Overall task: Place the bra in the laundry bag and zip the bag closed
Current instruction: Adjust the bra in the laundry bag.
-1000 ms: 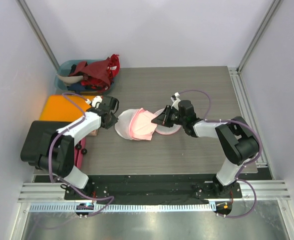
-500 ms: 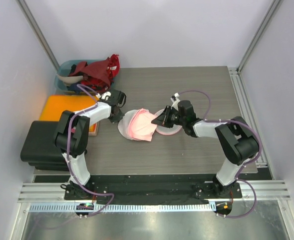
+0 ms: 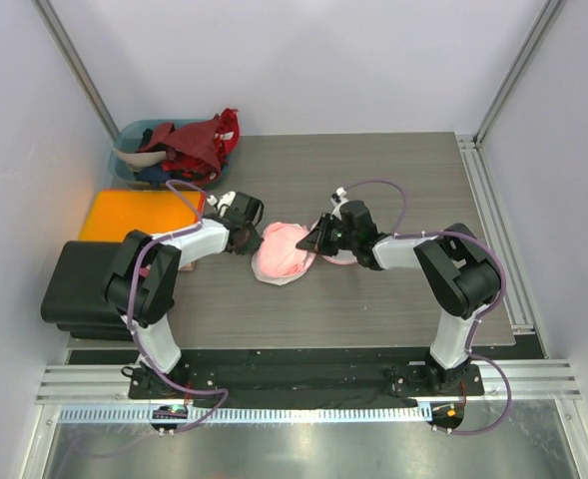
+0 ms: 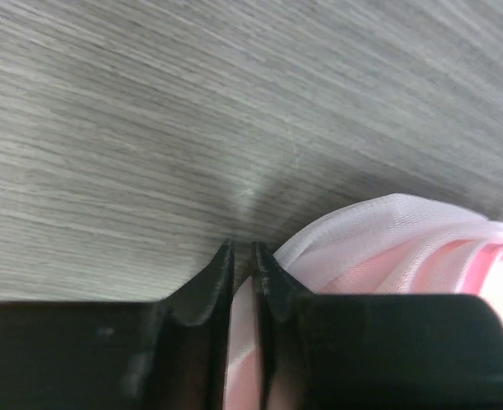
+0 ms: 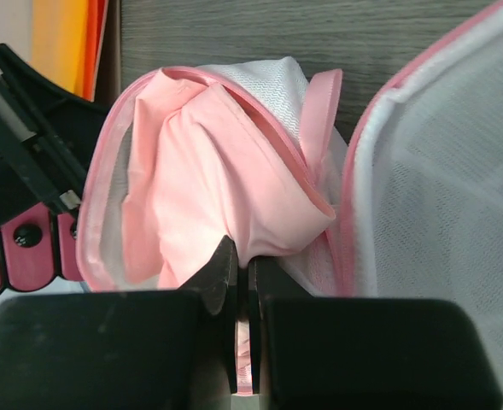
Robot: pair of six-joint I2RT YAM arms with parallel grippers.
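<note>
laundry bag (image 5: 439, 171) cut by right edge, bra (image 5: 208, 179) half hidden inside it

Bright, even overhead light washes the grey worktop (image 3: 373, 299), with only soft shadows pooling under the jaws. Glare streaks the metal sheet (image 3: 303, 449) behind them. Up close, the black jaws blur darkly; the grain just ahead is sharp.

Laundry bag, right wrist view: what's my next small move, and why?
Probably nudge the right gripper, shut on the bra, deeper into the laundry bag: the bra bulges past its rim, and the left gripper pins the opposite edge.
</note>
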